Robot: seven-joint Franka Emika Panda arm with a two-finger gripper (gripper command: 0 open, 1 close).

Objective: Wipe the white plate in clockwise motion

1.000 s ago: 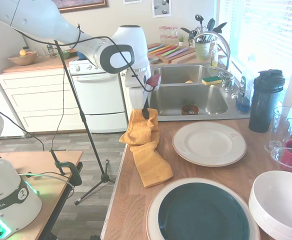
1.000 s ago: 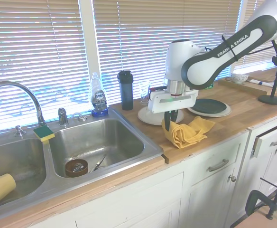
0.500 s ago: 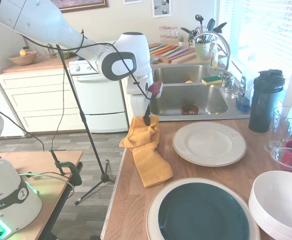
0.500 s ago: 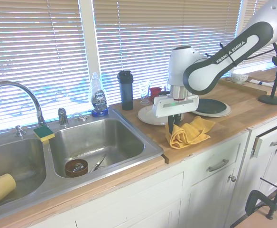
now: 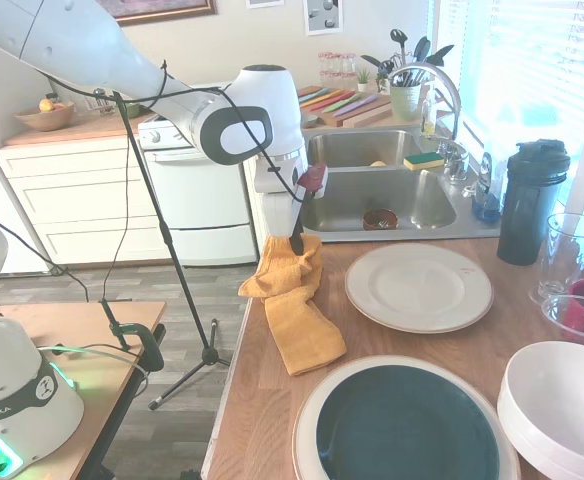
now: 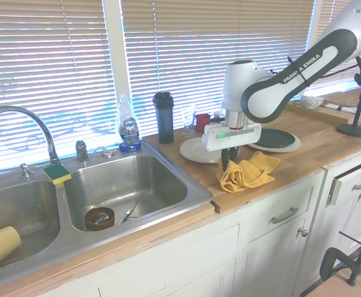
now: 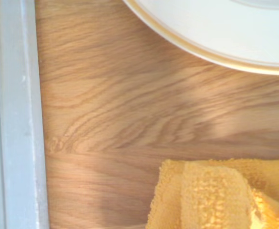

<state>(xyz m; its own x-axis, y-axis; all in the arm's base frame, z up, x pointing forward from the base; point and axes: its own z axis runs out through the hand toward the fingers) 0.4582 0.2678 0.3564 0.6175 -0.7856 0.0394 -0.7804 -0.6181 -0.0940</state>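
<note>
Countertop: pincer (image 5: 295,243) apparently pinching yellow cloth (image 5: 294,305) beside white plate (image 5: 419,287).

green-centred plate (image 5: 407,425) beside stacked white bowls (image 5: 562,400); dark bottle (image 5: 532,200) and dish soap (image 6: 128,125) near the sink (image 5: 377,195).

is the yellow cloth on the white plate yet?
No. The yellow cloth lies on the wooden counter beside the white plate, with bare wood between them.

Home kitchen, steel sink (image 6: 125,185), stove (image 5: 187,190), wooden counter (image 5: 272,400)
</note>
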